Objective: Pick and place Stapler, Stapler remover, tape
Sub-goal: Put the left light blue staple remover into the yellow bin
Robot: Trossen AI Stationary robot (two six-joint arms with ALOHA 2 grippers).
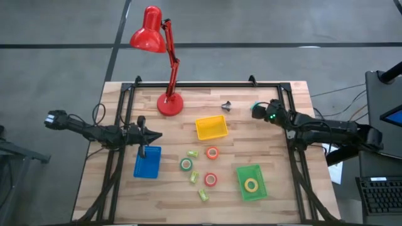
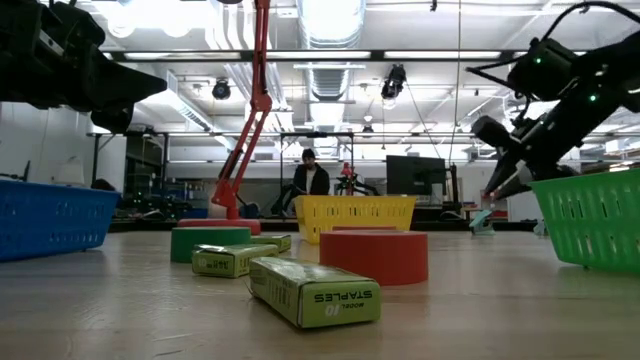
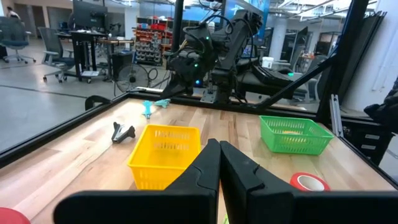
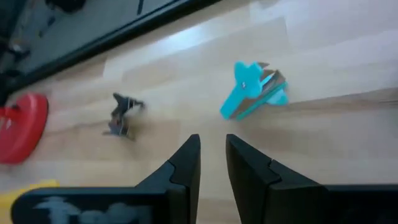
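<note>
High view: my right gripper (image 1: 256,110) hovers at 2 o'clock over the table (image 1: 282,201), fingers narrowly apart and holding nothing, near the teal stapler. My left gripper (image 1: 155,135) is pressed together above the blue basket (image 1: 147,162). 3 tape rolls (image 1: 211,153) lie mid-table; the yellow roll (image 1: 251,185) is in the green basket (image 1: 252,182).

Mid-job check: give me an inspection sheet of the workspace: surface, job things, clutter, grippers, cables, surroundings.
surface: wooden table carrying a yellow basket, blue basket and green basket.
job's things: stapler and staple remover loose near the far edge; yellow tape in the green basket; orange tape, green tape and red tape loose mid-table.
clutter: three staple boxes; lamp.
grippers: left gripper jaws shut, empty, by the blue basket; right gripper jaws slightly apart, empty, near the stapler.
cables: dark loops by the left arm.
surroundings: a person beyond the table.
</note>
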